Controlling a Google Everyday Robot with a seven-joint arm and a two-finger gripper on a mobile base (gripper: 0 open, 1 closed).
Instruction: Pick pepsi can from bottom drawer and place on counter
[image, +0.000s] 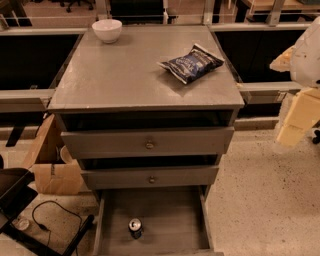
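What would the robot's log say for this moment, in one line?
pepsi can: upright in open bottom drawer | counter: chip bag, bowl | gripper: beside counter's right edge, far from can

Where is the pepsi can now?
The pepsi can stands in the open bottom drawer, left of centre, near its front; the hand is at the view's right edge.

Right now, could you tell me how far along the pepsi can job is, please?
Done: the bottom drawer is open. In hand: nothing yet; the gripper hangs off to the right, well away from the drawer. Left: grasp the pepsi can, which stands on the drawer floor, lift it out and set it on the counter.
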